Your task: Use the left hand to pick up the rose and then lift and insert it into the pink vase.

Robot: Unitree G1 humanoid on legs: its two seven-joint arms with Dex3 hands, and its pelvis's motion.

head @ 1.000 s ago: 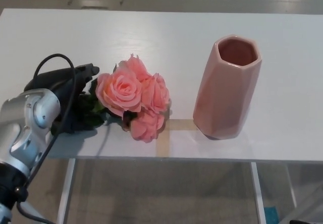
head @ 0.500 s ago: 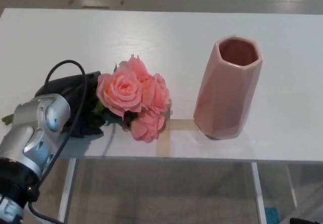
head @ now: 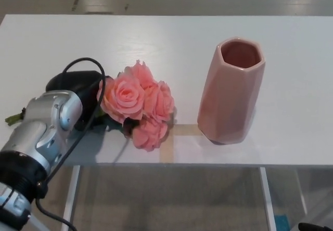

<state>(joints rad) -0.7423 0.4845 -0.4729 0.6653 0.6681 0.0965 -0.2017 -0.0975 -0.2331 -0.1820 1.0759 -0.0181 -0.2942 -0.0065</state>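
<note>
One rose bunch (head: 136, 103), four pink blooms counted, lay at centre-left on the white tabletop (head: 171, 38). One pink vase (head: 229, 98) stood upright right of centre, apart from it. Left hand (head: 80, 93) at the stems; fingers' state could not be told. Right hand barely seen.

Pink rose (head: 136, 103) beside upright vase (head: 230, 98)

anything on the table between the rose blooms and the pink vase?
Only tape. In the head view, white table with tan tape on it separates the rose from the pink vase; the tape sits near the front edge.
</note>
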